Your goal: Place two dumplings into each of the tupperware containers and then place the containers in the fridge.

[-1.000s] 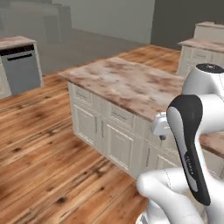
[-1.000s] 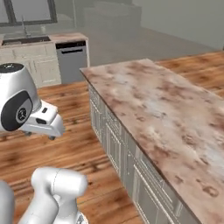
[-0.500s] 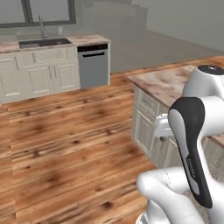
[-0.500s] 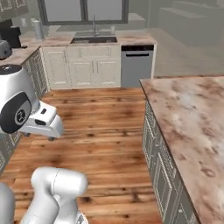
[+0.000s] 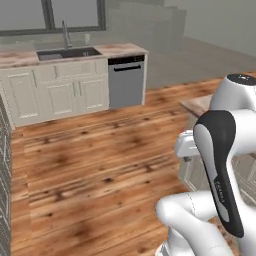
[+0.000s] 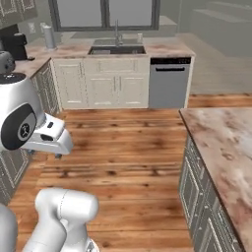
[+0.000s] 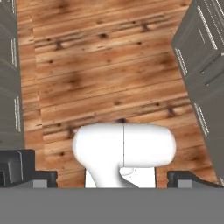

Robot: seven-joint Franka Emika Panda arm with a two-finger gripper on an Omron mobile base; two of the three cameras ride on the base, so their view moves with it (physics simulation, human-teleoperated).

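Dumplings and tupperware containers cannot be placed from these views, and where they lie cannot be told. A plank floor (image 6: 123, 147) of warm brown wood is spread across the middle of the kitchen. An island desk (image 6: 226, 142) with a mottled pink-brown stone top is seen at the right of the right base view, its near corner pointed toward the floor, with grey panelled fronts below its edge. A long back desk (image 6: 162, 49) with the same stone top is set against the far wall under a dark-framed window (image 6: 106, 12). White cabinet doors (image 6: 103, 88) are fitted beneath it. A grey dishwasher (image 6: 169, 82) is built in at the right end of that desk, just beside the cabinet doors. A dark sink (image 6: 116, 49) is sunk into the middle of the desk top, and a thin faucet (image 6: 117, 32) is stood upright at its back edge. A black coffee machine (image 6: 14, 44) and a pale upright cylinder (image 6: 48, 37) are placed near the left corner. In the hand view the tool (image 7: 109, 175) is held above the floor between two grey cabinet fronts (image 7: 203, 65), its fingertips (image 7: 17, 168) spread wide apart with nothing gripped.
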